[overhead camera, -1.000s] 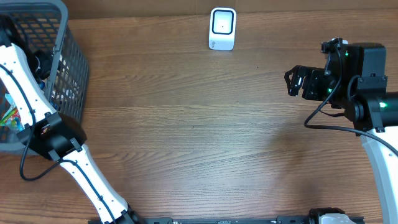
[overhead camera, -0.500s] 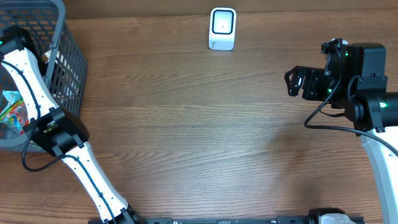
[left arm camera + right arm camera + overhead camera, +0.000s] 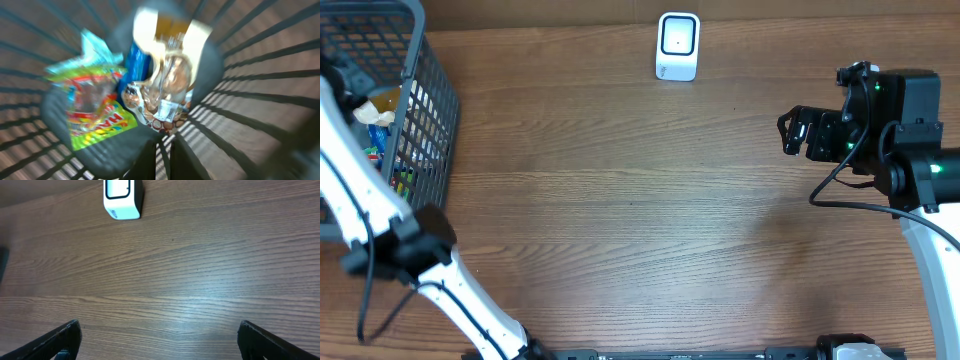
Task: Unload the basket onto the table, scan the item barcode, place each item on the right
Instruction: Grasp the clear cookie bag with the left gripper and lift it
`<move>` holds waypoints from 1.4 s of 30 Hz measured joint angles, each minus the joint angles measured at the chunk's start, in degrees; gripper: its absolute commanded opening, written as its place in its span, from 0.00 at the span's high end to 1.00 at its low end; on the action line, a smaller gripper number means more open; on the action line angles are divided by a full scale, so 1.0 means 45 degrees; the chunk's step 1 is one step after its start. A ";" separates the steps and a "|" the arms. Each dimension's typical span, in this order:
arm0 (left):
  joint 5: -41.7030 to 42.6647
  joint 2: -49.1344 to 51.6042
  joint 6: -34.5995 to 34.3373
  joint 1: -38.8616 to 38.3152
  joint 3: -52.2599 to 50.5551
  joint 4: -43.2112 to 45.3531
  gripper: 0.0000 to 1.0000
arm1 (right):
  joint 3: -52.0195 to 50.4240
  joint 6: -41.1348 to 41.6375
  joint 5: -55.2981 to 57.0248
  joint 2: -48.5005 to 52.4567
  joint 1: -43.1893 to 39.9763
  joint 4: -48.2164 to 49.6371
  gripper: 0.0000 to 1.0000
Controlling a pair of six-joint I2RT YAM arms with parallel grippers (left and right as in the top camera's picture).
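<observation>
The left wrist view is blurred by motion and looks down into the grey basket (image 3: 260, 55). On its floor lie a green-and-yellow snack packet (image 3: 95, 115), a brown-and-cream packet (image 3: 167, 85) and a blue packet (image 3: 135, 62). My left gripper (image 3: 162, 160) hangs above them with its fingers shut. The white barcode scanner (image 3: 678, 45) stands at the table's far edge, also seen in the right wrist view (image 3: 122, 197). My right gripper (image 3: 798, 132) hovers wide open over bare wood at the right.
The basket (image 3: 430, 110) stands at the far left corner with my left arm (image 3: 365, 200) reaching over its rim. A tan item (image 3: 375, 105) shows inside it. Wooden tabletop (image 3: 640, 200) lies between the basket and the right arm.
My left gripper has gone from open to shut inside the basket, and the left arm has swung toward the left edge. The right arm has not moved.
</observation>
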 measured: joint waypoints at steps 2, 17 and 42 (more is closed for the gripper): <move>-0.0010 -0.1073 0.0000 0.0000 0.0141 0.0000 0.96 | 0.0000 0.0000 0.0000 0.0000 0.0000 0.0000 0.00; -0.0617 0.0398 0.0015 0.0257 0.0194 0.0894 0.07 | 0.0000 0.0005 0.0000 0.0000 0.0000 -0.0010 0.00; 0.1107 0.5600 0.2424 0.0588 0.0034 0.1671 0.43 | 0.0000 0.0000 -0.0092 0.0000 0.0000 0.0005 0.00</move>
